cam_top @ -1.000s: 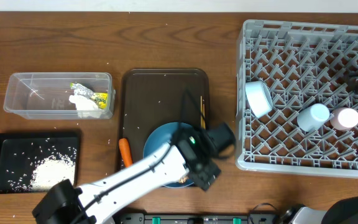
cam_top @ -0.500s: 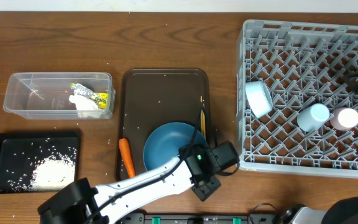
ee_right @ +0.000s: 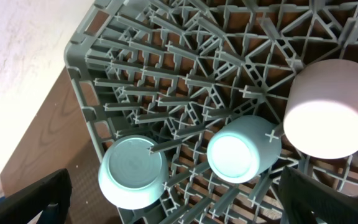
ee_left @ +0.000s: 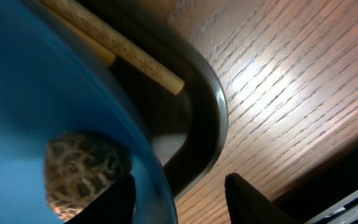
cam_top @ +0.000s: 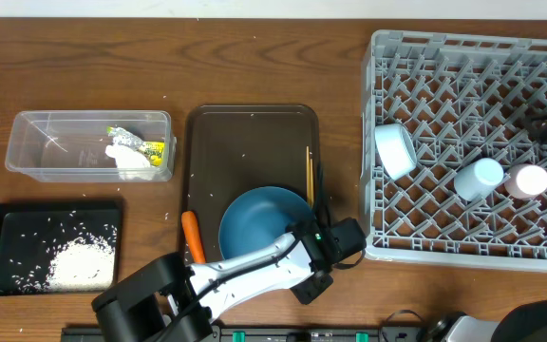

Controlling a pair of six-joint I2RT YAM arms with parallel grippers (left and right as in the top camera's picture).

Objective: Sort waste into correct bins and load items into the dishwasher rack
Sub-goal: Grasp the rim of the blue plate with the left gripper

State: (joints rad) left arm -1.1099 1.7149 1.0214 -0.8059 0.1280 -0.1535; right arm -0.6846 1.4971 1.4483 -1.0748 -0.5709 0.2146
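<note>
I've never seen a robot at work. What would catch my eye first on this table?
Most likely the big grey rack at the right, holding a small bowl, a light blue cup and a pink cup. Next, the left gripper straddling the rim of a blue plate on the brown tray at the front middle. At the far left, a black tray is strewn with white rice.

Overhead view is showing even, bright light with soft shadows; glare is streaking the table [ee_left: 278,93] in the left wrist view; the blue plate [ee_left: 30,93] is blurring there.
</note>
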